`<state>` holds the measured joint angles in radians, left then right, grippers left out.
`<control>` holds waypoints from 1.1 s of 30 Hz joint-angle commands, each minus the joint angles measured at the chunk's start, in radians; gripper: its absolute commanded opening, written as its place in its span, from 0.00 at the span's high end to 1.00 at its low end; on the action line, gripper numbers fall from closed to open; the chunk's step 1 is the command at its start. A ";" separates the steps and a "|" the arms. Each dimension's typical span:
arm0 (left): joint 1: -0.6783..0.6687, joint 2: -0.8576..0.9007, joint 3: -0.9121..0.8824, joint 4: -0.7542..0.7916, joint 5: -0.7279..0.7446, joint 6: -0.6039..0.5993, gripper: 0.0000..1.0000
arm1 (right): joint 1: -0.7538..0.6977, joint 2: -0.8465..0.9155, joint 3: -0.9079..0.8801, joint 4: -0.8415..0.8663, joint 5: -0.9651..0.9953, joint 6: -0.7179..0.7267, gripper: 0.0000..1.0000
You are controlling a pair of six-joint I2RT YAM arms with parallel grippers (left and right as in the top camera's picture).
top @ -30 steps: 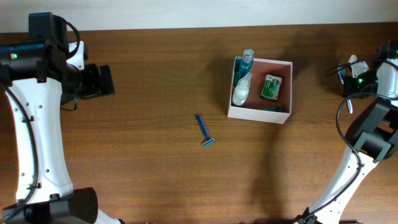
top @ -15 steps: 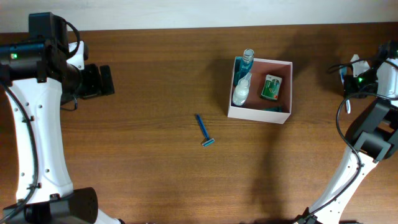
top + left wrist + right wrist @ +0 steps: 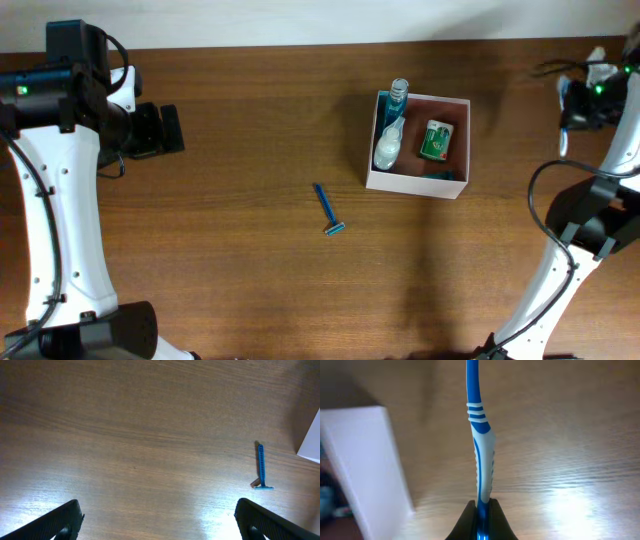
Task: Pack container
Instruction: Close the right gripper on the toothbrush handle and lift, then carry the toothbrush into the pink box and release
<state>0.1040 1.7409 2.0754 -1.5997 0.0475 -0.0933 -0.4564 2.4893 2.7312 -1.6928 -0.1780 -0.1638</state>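
Note:
The container (image 3: 415, 186) is a square white-walled box with a pink-brown inside, right of the table's middle. It holds a clear bottle (image 3: 397, 95), a white tube (image 3: 386, 148) and a green item (image 3: 435, 140). A blue razor (image 3: 328, 210) lies on the table to its left; it also shows in the left wrist view (image 3: 261, 466). My left gripper (image 3: 165, 130) is open and empty at the far left (image 3: 160, 527). My right gripper (image 3: 578, 103) is shut on a blue-and-white toothbrush (image 3: 481, 450), held right of the container's white wall (image 3: 370, 460).
The brown wooden table (image 3: 220, 260) spreads around the container. The table's back edge (image 3: 300, 46) meets a pale wall. The container's corner (image 3: 311, 440) shows at the right edge of the left wrist view.
My right arm has moved toward the table's back edge with the toothbrush in its jaws. The left arm, razor and container have not moved.

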 commanded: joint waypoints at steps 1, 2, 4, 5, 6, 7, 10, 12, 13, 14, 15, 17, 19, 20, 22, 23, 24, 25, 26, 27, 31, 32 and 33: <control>0.003 -0.013 -0.003 0.002 -0.003 0.016 0.01 | 0.086 -0.127 0.021 -0.006 -0.093 0.077 0.96; 0.003 -0.013 -0.003 0.002 -0.003 0.016 0.01 | 0.113 -0.152 0.018 -0.006 -0.096 0.089 0.96; 0.003 -0.013 -0.003 0.002 -0.003 0.016 0.01 | 0.174 -0.200 -0.006 -0.006 -0.096 0.109 0.96; 0.003 -0.013 -0.003 0.002 -0.003 0.016 0.01 | 0.199 -0.219 -0.024 -0.006 -0.096 0.114 0.96; 0.003 -0.013 -0.003 0.002 -0.003 0.016 0.01 | 0.245 -0.251 -0.068 -0.006 -0.096 0.119 0.96; 0.002 -0.013 -0.003 0.002 -0.003 0.016 0.00 | 0.284 -0.274 -0.110 -0.006 -0.097 0.121 0.97; 0.003 -0.013 -0.003 0.002 -0.003 0.016 0.01 | 0.379 -0.297 -0.188 -0.006 -0.100 0.161 0.96; 0.003 -0.013 -0.003 0.002 -0.003 0.016 0.01 | 0.419 -0.297 -0.217 -0.006 -0.099 0.170 0.96; 0.003 -0.013 -0.003 0.002 -0.003 0.016 0.01 | 0.442 -0.297 -0.239 -0.006 -0.099 0.174 0.97; 0.003 -0.013 -0.003 0.002 -0.003 0.016 0.01 | 0.453 -0.297 -0.249 -0.006 -0.099 0.181 0.96; 0.003 -0.013 -0.003 0.002 -0.003 0.016 0.01 | 0.467 -0.297 -0.268 -0.005 -0.099 0.206 0.96; 0.003 -0.013 -0.003 0.002 -0.003 0.016 0.01 | 0.480 -0.295 -0.292 0.004 -0.099 0.255 0.96; 0.003 -0.013 -0.003 0.002 -0.003 0.016 0.01 | 0.484 -0.293 -0.306 0.029 -0.099 0.318 0.96; 0.003 -0.013 -0.003 0.002 -0.003 0.016 0.01 | 0.484 -0.293 -0.306 0.042 -0.100 0.346 0.96; 0.003 -0.013 -0.003 0.002 -0.003 0.016 0.01 | 0.488 -0.293 -0.306 0.063 -0.100 0.411 0.96; 0.003 -0.013 -0.003 0.002 -0.003 0.016 0.01 | 0.492 -0.293 -0.307 0.061 -0.100 0.413 0.96; 0.003 -0.013 -0.003 0.002 -0.003 0.016 0.01 | 0.497 -0.293 -0.307 0.058 -0.100 0.413 0.96; 0.003 -0.013 -0.003 0.002 -0.003 0.016 0.01 | 0.505 -0.293 -0.307 0.058 -0.100 0.423 0.96; 0.003 -0.013 -0.003 0.002 -0.003 0.016 0.01 | 0.512 -0.293 -0.307 0.059 -0.099 0.447 0.96; 0.003 -0.013 -0.003 0.002 -0.003 0.016 0.01 | 0.518 -0.293 -0.307 0.060 -0.097 0.475 0.96; 0.003 -0.013 -0.003 0.002 -0.003 0.016 0.01 | 0.544 -0.291 -0.314 0.070 -0.002 0.716 0.96; 0.003 -0.013 -0.003 0.002 -0.003 0.016 0.01 | 0.545 -0.291 -0.316 0.070 0.013 0.772 0.96; 0.003 -0.013 -0.003 0.002 -0.003 0.016 0.00 | 0.545 -0.291 -0.321 0.071 0.018 0.832 0.96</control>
<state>0.1040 1.7409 2.0754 -1.5993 0.0475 -0.0933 0.0761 2.1983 2.4264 -1.6249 -0.2287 0.4347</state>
